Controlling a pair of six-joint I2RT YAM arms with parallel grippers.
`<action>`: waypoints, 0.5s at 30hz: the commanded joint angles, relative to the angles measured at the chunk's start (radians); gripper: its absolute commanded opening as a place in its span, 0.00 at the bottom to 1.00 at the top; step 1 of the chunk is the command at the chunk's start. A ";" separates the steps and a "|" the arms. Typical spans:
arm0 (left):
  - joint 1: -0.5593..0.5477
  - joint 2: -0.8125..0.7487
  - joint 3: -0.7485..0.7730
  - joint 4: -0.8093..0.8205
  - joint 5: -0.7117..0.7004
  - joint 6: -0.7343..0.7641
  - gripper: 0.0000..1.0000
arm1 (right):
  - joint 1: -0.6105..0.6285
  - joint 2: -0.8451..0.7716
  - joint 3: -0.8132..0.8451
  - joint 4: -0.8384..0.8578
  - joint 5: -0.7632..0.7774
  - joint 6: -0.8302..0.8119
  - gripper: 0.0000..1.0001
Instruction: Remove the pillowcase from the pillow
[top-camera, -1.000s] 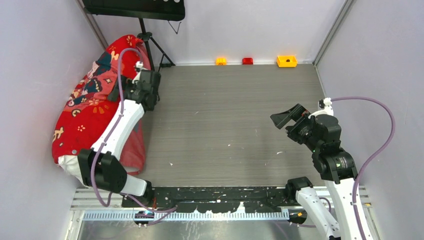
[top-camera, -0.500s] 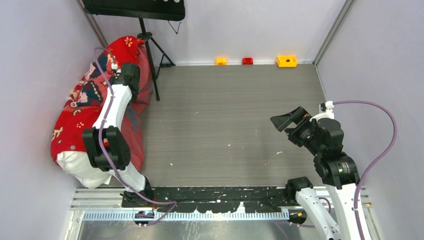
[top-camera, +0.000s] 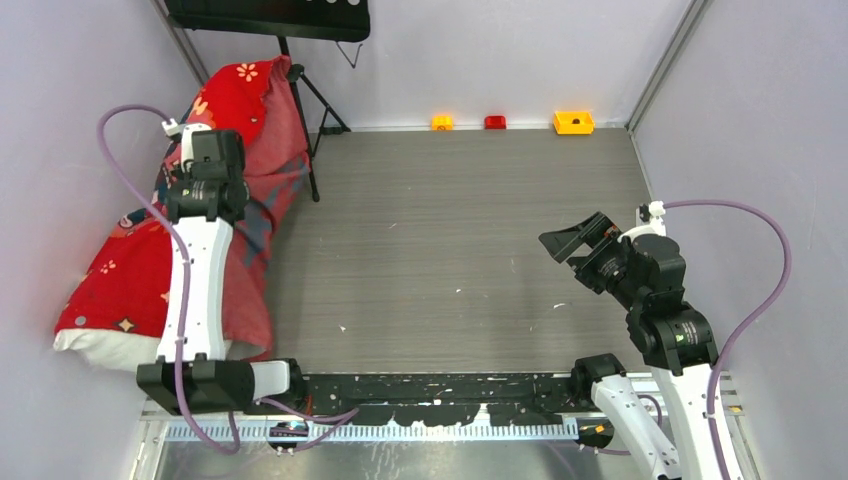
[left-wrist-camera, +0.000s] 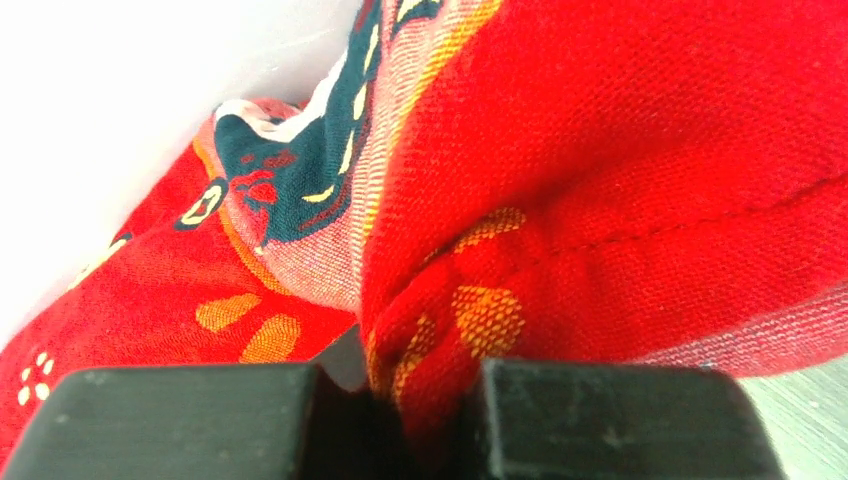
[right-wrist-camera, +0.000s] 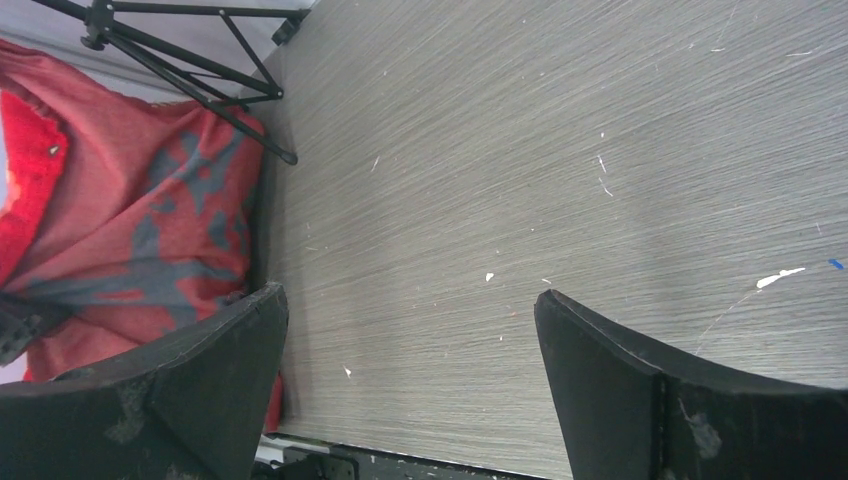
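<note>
The left gripper has its two black fingers pressed together on a thick fold of the limp red pillowcase printed with dark blue, white and yellow figures. The cloth bulges up out of the pinch right at the seam.

A second ago that arm was bent over the middle of the bundle. Now it is stretched out long and has swung over to the left wall, dragging the fabric up towards the far left corner. There the cloth piles high against the leg of the black tripod stand. A flap along the table side has turned over, showing its duller red reverse with greyish shapes.

The plump plain white pillow shows only as a strip at the near end, by the arm's base, and the rest is covered. The near end of the bundle has swung leftward with the pull (not what you'd hope for). To my eye the pillow is mostly riding along inside rather than being stripped out, so the job looks barely begun.

The right gripper hovers over the bare grey wood-grain table with its fingers spread wide, well apart from the cloth and holding nothing. I'd guess something needs to pin the white end before more pulling helps.
</note>
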 joint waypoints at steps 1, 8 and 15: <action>0.007 -0.159 0.133 0.123 -0.011 -0.053 0.00 | 0.001 -0.004 0.008 0.038 -0.009 0.015 0.97; 0.007 -0.299 0.229 0.130 0.273 -0.161 0.00 | 0.000 -0.005 0.000 0.046 -0.011 0.019 0.96; 0.007 -0.444 0.065 0.340 0.819 -0.394 0.00 | 0.001 0.004 -0.002 0.056 -0.016 0.015 0.96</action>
